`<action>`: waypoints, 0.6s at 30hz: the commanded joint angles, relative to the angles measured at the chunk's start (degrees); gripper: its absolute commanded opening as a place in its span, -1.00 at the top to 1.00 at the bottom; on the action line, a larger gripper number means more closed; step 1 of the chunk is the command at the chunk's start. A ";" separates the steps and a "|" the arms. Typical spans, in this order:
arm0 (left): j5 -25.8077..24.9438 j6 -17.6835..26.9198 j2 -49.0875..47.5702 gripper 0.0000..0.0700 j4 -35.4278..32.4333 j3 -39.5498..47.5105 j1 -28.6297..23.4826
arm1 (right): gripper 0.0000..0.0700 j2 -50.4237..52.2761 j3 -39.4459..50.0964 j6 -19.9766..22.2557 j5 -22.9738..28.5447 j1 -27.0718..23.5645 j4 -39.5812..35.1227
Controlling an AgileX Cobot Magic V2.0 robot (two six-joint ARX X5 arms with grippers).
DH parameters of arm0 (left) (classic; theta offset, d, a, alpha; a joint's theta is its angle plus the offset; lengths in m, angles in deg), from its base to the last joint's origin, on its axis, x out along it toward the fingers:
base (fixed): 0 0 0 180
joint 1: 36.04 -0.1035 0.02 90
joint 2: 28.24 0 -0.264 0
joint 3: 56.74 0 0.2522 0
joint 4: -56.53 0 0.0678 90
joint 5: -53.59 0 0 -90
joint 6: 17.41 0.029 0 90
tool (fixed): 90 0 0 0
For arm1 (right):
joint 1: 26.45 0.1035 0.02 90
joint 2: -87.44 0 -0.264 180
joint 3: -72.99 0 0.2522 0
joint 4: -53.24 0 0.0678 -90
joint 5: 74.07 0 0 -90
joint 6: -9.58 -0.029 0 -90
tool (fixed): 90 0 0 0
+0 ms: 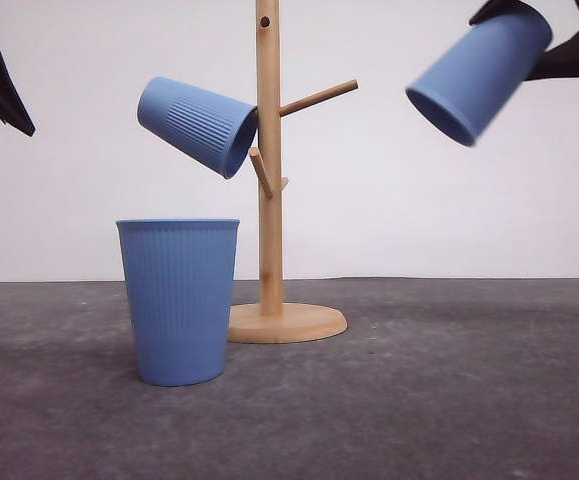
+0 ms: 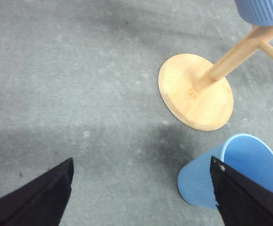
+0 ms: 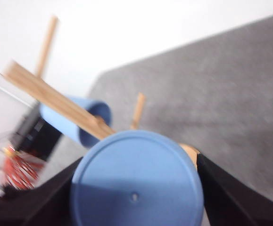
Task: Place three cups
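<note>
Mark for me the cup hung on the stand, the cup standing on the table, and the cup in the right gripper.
hung cup (image 1: 194,124), front view, ribbed side wall.
standing cup (image 1: 179,300), front view, middle of its side.
held cup (image 3: 136,186), right wrist view, flat base.

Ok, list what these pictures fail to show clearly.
- Front view: right gripper cut off by the frame edge; held cup hides its fingers.
- Front view: hung cup covers its peg on the stand.
- Left wrist view: finger hides part of the standing cup.
- Right wrist view: motion blur smears everything.
</note>
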 commanded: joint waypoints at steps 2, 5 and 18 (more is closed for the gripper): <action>-0.06 -0.02 0.28 -0.54 -0.33 -0.90 0.04 | 0.16 -1.35 -0.79 -11.59 1.03 1.49 -8.92; -0.08 -0.02 0.28 -0.54 -0.32 -0.90 0.04 | 0.16 -3.66 -0.79 -18.92 1.38 2.92 -17.06; -0.06 -0.02 0.28 -0.54 -0.35 -0.90 0.04 | 0.16 -14.53 -0.81 -26.17 4.68 12.76 -31.62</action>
